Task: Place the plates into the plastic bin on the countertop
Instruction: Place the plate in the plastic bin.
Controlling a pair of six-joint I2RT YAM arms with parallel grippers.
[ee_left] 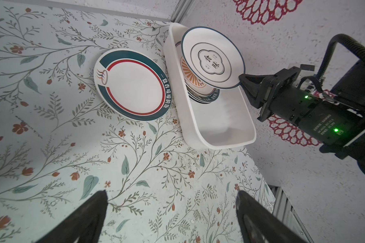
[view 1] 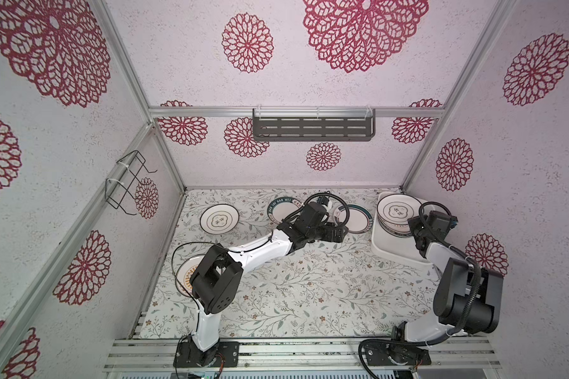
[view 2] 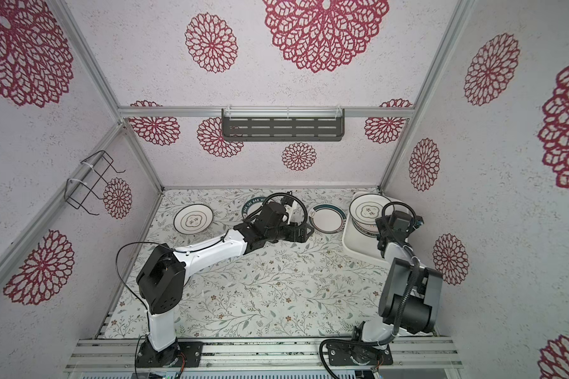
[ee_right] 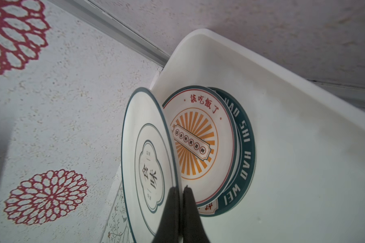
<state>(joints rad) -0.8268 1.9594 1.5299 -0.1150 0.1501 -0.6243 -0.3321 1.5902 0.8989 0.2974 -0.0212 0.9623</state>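
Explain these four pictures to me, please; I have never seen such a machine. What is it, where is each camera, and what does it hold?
This is a robot with two arms, mounted at the near edge of the countertop. Two pictures look down from one overhead camera; two come from cameras on the wrists. The right gripper is shut on the rim of a dark-ringed plate, held tilted over a stack of plates in the plastic bin. The left gripper is open and empty. Four plates lie on the countertop: a second dark-ringed plate, a lettered teal plate, a teal-and-red plate and an orange-centred plate, half hidden under the left arm.
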